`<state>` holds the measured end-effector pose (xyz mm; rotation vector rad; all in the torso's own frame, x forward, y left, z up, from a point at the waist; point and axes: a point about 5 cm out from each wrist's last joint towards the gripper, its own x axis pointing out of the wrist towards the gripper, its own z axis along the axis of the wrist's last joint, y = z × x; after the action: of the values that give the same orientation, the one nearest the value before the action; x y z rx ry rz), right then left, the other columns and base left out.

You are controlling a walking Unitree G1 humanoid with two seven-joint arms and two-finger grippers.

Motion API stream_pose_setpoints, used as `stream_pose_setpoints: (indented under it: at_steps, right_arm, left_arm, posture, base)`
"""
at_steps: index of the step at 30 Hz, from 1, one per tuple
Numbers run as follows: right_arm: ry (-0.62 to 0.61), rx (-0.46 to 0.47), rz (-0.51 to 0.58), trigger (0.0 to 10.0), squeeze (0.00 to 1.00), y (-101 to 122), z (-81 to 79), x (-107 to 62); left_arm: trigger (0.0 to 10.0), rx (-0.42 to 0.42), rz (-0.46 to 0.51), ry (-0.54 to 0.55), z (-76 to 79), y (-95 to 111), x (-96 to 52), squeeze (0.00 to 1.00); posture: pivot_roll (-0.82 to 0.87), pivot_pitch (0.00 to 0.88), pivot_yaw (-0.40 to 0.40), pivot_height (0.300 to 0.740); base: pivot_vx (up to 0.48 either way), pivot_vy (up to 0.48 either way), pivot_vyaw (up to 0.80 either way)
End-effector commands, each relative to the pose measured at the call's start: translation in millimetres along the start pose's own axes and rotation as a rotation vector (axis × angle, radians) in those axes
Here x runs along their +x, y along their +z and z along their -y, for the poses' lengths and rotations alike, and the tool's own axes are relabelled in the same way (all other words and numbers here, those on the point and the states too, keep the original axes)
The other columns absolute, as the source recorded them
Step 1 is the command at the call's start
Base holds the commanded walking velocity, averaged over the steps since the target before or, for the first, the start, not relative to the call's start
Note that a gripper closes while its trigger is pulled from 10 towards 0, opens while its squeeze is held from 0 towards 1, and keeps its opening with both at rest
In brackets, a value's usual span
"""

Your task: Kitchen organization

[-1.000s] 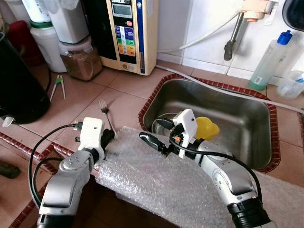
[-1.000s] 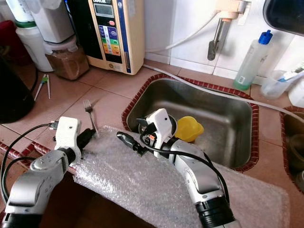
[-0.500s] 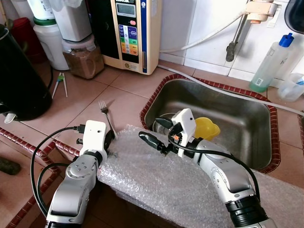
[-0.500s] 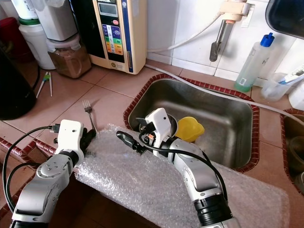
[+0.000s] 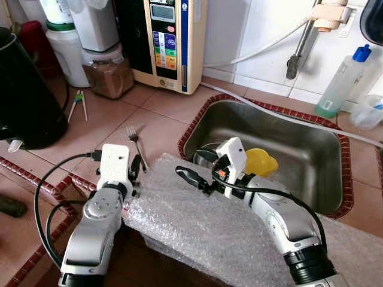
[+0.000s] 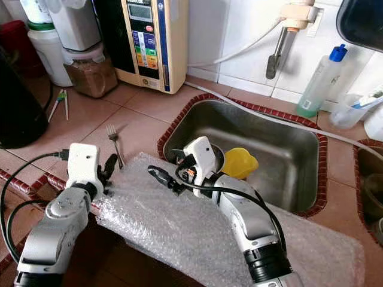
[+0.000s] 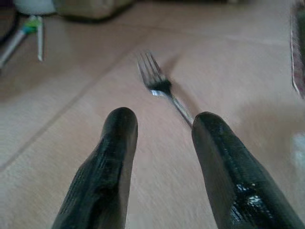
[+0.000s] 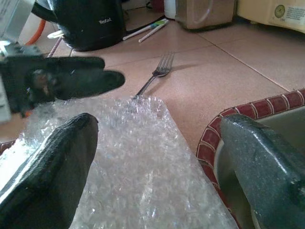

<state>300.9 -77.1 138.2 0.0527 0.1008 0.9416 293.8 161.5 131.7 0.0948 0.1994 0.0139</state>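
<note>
A steel fork (image 5: 136,142) lies on the tiled counter, tines pointing away from me. Its handle end reaches the edge of a bubble wrap sheet (image 5: 197,221) that covers the counter front. My left gripper (image 5: 136,170) is open just short of the fork; in the left wrist view the fork (image 7: 159,86) lies ahead between the two fingers (image 7: 102,167), its handle passing by one of them. My right gripper (image 5: 192,164) hovers wide open over the sheet's far edge, beside the sink (image 5: 311,128). In the right wrist view the fork (image 8: 155,76) lies beyond the wrap (image 8: 138,167).
A yellow cup (image 5: 261,161) sits in the sink. A black kettle (image 5: 24,101) stands at the left, with a jar (image 5: 108,72), a water machine (image 5: 170,42) and green-tipped sticks (image 5: 78,104) behind. A blue-capped bottle (image 5: 341,78) stands at the back right.
My left gripper has crept a little forward, closer to the fork's handle. The right arm holds its place above the wrap. The view has shifted slightly.
</note>
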Motion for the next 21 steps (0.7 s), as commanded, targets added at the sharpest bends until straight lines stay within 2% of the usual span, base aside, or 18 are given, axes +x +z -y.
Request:
stream_pose_setpoints:
  at_steps: [1, 2, 4, 6, 11, 14, 17, 21]
  right_arm:
    - [0.010, -0.018, 0.009, 10.0, 0.95, 4.4, 0.9, 0.7]
    - [0.018, -0.019, 0.009, 10.0, 0.95, 4.6, -0.6, 1.5]
    - [0.026, -0.018, 0.009, 10.0, 0.95, 4.8, -1.6, 1.7]
    - [0.037, -0.017, 0.008, 10.0, 0.95, 5.2, -2.9, 1.5]
    - [0.040, -0.017, 0.006, 10.0, 0.95, 4.9, -3.3, 0.0]
    - [0.058, -0.014, 0.020, 10.0, 0.95, 7.2, -6.1, -0.9]
    - [0.067, -0.009, 0.024, 10.0, 0.95, 7.7, -7.6, -2.0]
    - [0.066, -0.008, 0.019, 10.0, 0.95, 5.6, -7.9, -2.7]
  left_arm:
    - [10.0, -0.014, -0.029, 0.019, -0.6, -5.7, 4.1, 1.00]
    - [10.0, -0.050, -0.049, 0.038, -0.4, -8.4, 8.7, 1.00]
    - [10.0, -0.060, -0.051, 0.048, 0.0, -8.2, 12.1, 1.00]
    - [10.0, -0.105, -0.043, 0.080, 2.2, -2.6, 25.6, 1.00]
    - [10.0, -0.157, -0.072, 0.112, 4.9, 1.6, 41.3, 1.00]
    - [10.0, -0.181, -0.081, 0.118, 5.6, 3.6, 48.8, 1.00]
    - [10.0, -0.168, -0.083, 0.113, 6.7, 5.1, 53.9, 1.00]
    - [10.0, -0.180, -0.160, 0.100, 8.8, -3.7, 60.0, 1.00]
  posture:
    - [0.01, 0.045, -0.011, 0.740]
    - [0.00, 0.045, -0.011, 0.740]
    - [0.00, 0.042, -0.011, 0.740]
    - [-0.01, 0.042, -0.010, 0.740]
    - [-0.02, 0.041, -0.004, 0.740]
    - [-0.03, 0.041, 0.000, 0.740]
    - [-0.03, 0.042, 0.001, 0.740]
    - [-0.03, 0.044, 0.004, 0.740]
  base:
    - [0.000, 0.000, 0.00]
    - [0.000, 0.000, 0.00]
    - [0.000, 0.000, 0.00]
    - [0.000, 0.000, 0.00]
    - [0.000, 0.000, 0.00]
    - [0.000, 0.000, 0.00]
    - [0.000, 0.000, 0.00]
    - [0.000, 0.000, 0.00]
